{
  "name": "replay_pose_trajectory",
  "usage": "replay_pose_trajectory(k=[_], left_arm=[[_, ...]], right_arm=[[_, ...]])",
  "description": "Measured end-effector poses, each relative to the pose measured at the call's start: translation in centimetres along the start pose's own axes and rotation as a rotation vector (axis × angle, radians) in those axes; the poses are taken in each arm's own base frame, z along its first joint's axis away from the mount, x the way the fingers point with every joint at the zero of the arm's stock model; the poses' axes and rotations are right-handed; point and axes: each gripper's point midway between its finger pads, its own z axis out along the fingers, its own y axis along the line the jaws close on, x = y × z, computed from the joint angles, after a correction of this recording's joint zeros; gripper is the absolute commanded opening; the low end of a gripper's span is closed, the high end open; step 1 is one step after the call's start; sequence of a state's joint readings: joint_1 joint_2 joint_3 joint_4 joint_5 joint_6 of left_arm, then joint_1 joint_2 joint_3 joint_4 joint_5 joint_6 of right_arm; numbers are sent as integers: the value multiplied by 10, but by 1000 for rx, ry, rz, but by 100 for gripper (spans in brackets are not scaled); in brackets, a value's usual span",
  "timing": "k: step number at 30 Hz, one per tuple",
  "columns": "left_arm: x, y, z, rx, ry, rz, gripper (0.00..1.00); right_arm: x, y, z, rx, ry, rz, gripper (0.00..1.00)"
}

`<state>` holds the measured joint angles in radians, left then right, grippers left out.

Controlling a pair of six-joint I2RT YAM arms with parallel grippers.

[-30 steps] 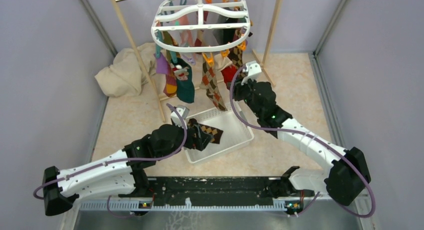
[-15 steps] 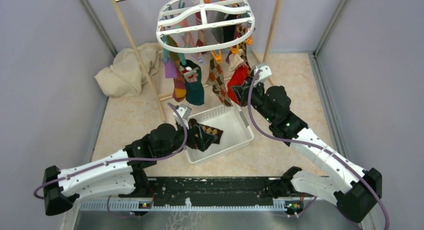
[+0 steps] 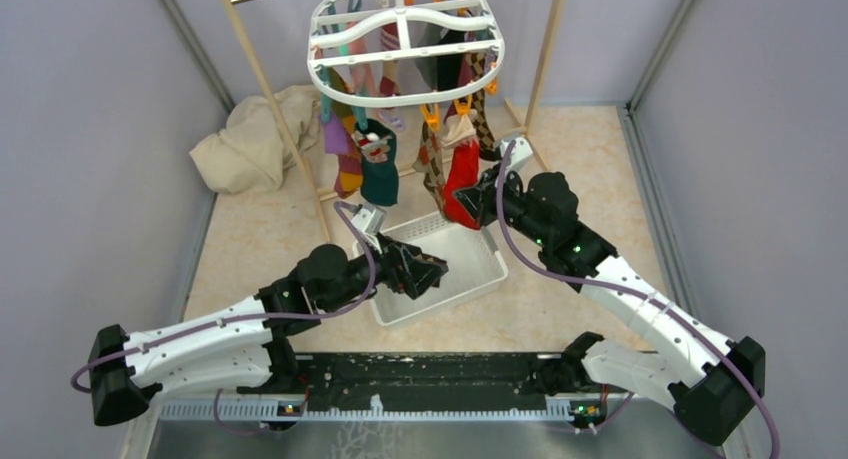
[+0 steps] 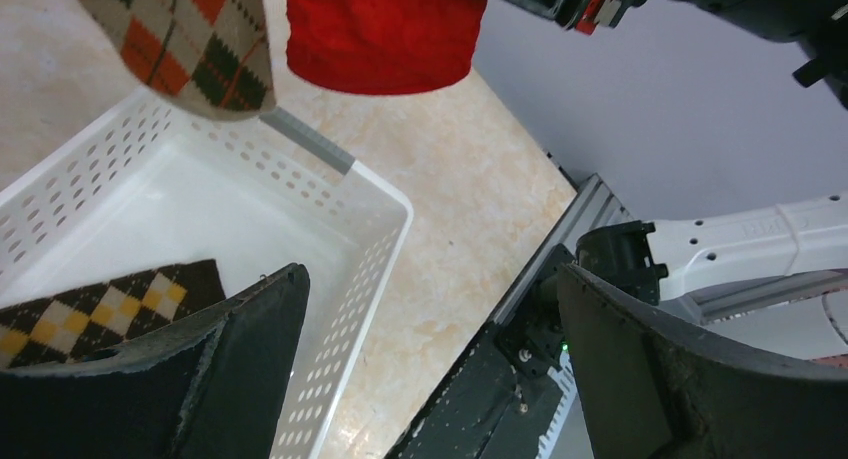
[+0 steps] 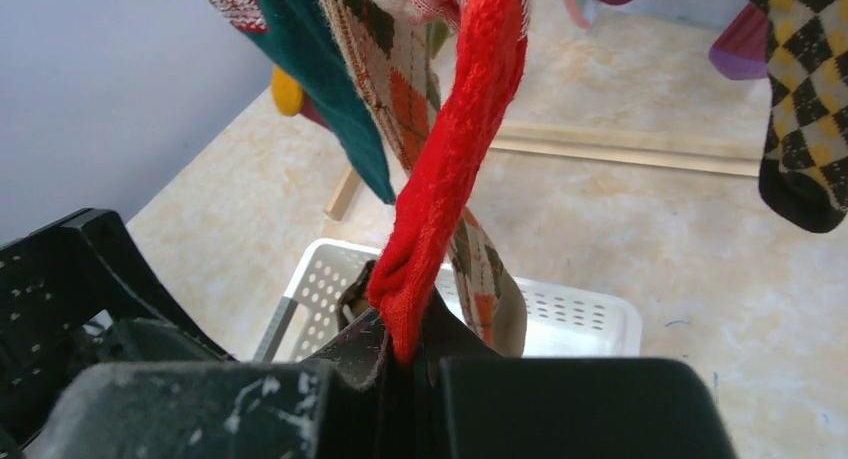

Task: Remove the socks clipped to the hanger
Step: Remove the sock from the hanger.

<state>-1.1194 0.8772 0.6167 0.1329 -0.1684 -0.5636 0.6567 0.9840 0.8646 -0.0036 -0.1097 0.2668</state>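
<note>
The white oval hanger (image 3: 405, 41) hangs from the wooden rack with several socks clipped to its pegs. One is a red sock (image 3: 462, 184), flanked by an orange argyle sock (image 3: 432, 159) and a brown-yellow argyle sock. My right gripper (image 3: 478, 201) is shut on the toe of the red sock (image 5: 450, 169), which runs taut up from the right gripper's (image 5: 410, 344) jaws. My left gripper (image 3: 425, 271) hovers open over the white basket (image 3: 480, 269), holding nothing. A brown-yellow argyle sock (image 4: 110, 304) lies in the basket (image 4: 390, 204), beside the left gripper's (image 4: 430, 279) wide-open jaws.
Wooden rack poles (image 3: 268, 99) slant down on both sides of the hanger. A beige cloth heap (image 3: 250, 139) lies at the back left. Grey walls close in left and right. A black rail (image 3: 400, 379) runs along the near edge between the arm bases.
My right gripper has shut on the red sock's toe and drawn it toward the basket; the hanger has swung. My left gripper has shifted slightly right over the basket, still open.
</note>
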Motion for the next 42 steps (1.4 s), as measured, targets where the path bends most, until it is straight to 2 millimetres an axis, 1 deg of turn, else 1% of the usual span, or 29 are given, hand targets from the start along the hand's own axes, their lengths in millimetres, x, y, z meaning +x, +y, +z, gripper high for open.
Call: replay_pose_trajectory(k=[2,6,9,15,20,26,29,35,42], left_arm=[[-5,-5,2,30,-35,-6,99],[-5,-5,3,52,-65,-2,99],[-10,-8,4,73,-100,2,99],[-19,-13,6,106,-157,17,99],[-24,-16,13,120,-191,40,99],[-17,-7,26,83,-188,83,98],[-18,-1,27,58,-197,101,98],[-28,7,25,8,-239,125,99],[-46,12,16,-40,-303,135,99]], right_arm=[[2,6,0,-25,10,15,0],[5,17,-1,-69,25,29,0],[8,26,-2,-105,36,43,0],[6,39,-4,-166,42,82,0],[3,51,-6,-226,41,116,0],[-1,62,-9,-280,37,145,0],[-1,64,-9,-294,39,149,0],[-7,70,-9,-320,37,152,0],[-5,71,-8,-330,49,154,0]])
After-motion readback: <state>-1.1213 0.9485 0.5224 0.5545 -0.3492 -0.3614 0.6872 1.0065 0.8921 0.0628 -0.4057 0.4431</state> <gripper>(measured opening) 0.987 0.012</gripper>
